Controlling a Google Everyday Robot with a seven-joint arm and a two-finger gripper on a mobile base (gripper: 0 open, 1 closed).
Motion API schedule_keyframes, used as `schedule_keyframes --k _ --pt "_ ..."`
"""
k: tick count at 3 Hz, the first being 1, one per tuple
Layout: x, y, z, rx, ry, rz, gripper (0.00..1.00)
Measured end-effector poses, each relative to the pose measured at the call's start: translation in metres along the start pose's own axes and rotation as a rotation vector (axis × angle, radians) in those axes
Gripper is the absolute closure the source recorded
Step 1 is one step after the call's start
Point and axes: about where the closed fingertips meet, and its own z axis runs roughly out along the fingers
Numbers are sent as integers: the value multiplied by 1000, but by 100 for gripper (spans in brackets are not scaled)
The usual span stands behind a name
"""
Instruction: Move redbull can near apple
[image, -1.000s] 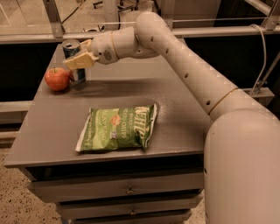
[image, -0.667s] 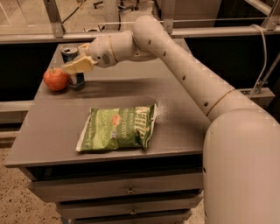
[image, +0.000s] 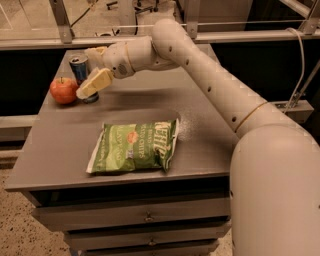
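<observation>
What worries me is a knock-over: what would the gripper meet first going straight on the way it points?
Probably the redbull can, right at the gripper over the table's far corner; the apple sits just beyond. Depth is unclear.

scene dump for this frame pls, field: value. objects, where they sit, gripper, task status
surface: grey table with drawers below
apple: far left part of the table, upright, stem up
can: standing upright just right of the apple; whether they touch is hidden
chip bag: green, lying flat near the front edge, apart from the other items
gripper: at the can, reaching in from the right, partly covering it
task status: can looks placed near the apple; gripper not yet pulled away
</observation>
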Motion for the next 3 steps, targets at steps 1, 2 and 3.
schedule_keyframes --k 1,2,3 --pt "0 -4 -11 10 18 -21 0" --pt "-6 -14 -77 112 99 -47 0" --pt "-12 -18 -106 158 126 -62 0"
